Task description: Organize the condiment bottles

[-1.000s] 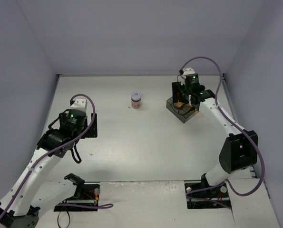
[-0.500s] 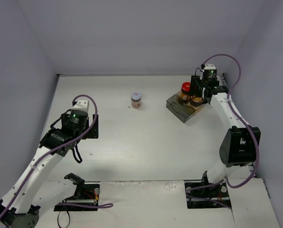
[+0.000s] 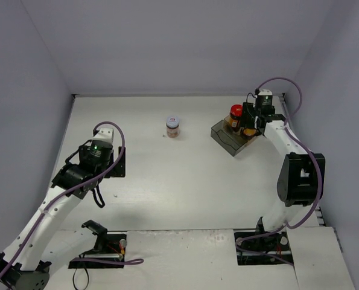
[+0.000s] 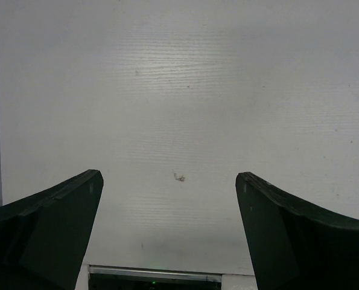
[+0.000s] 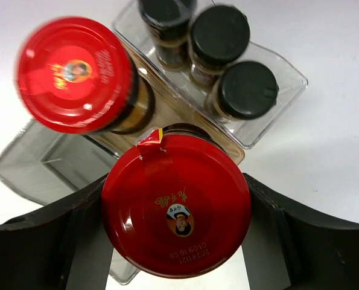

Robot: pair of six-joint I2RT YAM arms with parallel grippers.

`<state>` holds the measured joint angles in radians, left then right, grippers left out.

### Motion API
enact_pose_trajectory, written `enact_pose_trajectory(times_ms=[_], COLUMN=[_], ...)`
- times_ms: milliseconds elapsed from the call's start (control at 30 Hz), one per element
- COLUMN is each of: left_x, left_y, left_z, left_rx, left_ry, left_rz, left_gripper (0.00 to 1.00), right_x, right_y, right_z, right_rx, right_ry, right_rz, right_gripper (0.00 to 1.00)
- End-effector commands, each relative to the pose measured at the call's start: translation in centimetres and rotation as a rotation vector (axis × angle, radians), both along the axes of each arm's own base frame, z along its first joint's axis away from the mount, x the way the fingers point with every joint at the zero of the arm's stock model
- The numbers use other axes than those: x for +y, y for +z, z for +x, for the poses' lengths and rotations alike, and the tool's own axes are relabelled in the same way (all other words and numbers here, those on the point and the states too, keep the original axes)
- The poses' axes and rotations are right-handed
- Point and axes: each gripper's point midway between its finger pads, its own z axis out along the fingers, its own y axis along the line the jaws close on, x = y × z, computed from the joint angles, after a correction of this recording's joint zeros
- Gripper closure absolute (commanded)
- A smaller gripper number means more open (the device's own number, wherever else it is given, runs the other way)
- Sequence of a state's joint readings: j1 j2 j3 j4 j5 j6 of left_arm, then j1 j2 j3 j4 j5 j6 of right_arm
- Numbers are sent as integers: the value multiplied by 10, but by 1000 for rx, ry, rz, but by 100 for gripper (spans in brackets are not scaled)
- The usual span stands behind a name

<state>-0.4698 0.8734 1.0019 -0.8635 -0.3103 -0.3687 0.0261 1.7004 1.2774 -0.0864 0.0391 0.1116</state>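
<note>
Your right fingers (image 5: 52,241) are clamped on the lid of a red-lidded jar (image 5: 176,222), one finger pressed to each side, low in the centre of the wrist view. That jar is over the wide side of the clear tray (image 5: 22,163); you cannot tell whether it rests on the tray floor. The other red-lidded jar (image 5: 76,72) stands just beside it, at the upper left of that view. Three black-capped bottles (image 5: 219,33) stand in a close row in the narrow compartment at the upper right.

Seen from overhead, the tray sits at the upper right of the desk (image 3: 167,181). A second ago your right wrist was directly above the tray and covered the jars. It has since drawn off to the right, and one red lid now shows at the tray's far end.

The white-lidded pink jar (image 3: 172,127) stands alone at upper centre, well apart from the tray, exactly where it was.

Your left fingers (image 4: 52,229) are spread wide with nothing between them, above bare desk. That arm has barely shifted.
</note>
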Motion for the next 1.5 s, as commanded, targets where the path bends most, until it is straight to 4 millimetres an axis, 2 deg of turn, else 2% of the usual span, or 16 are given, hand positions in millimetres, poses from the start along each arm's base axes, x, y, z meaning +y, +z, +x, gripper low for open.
enact_pose_trajectory(times_ms=[0,100,167,333,400,533,667,767,833,900,1000,1133,1267,1300,1333,1467], left_x=[-1,-1,-1,-2,-2,-2,-4,-4,-4,-5,-5,-6,-4,-3,-3,0], left_y=[11,10,9,7,6,6,7,7,8,8,8,12,13,13,13,15], left_z=[7,7,7,7,7,7,8,8,9,9,10,9,7,5,5,0], left_rx=[-44,-40,-39,-33,-33,-33,-34,-36,-37,-38,-35,-40,-36,-31,-32,-34], left_ry=[5,5,6,4,4,2,0,2,3,5,3,1,5,8,12,25], left_rz=[-15,-18,-19,-16,-16,-20,-27,-30,-32,-31,-31,-38,-36,-33,-37,-42], left_gripper=[3,3,3,3,3,3,3,3,3,3,3,3,3,3,3,3], right_x=[-14,-15,-15,-14,-14,-13,-3,21,51,86,130,202,254,263,272,305], right_y=[41,27,17,2,0,18,62,104,135,156,164,152,129,126,107,90], right_z=[27,25,23,22,21,20,17,6,0,-4,-4,5,17,22,28,48], right_rx=[-194,-165,-144,-112,-106,-130,-194,-244,-292,-324,-345,-332,-322,-330,-299,-305], right_ry=[-62,-69,-70,-66,-65,-51,-15,54,133,219,358,541,665,677,694,753], right_rz=[-4,1,3,9,8,6,11,7,-3,-3,45,80,74,90,94,119], right_gripper=[100,100,92,42,32,11,0,0,0,0,0,0,0,0,0,0])
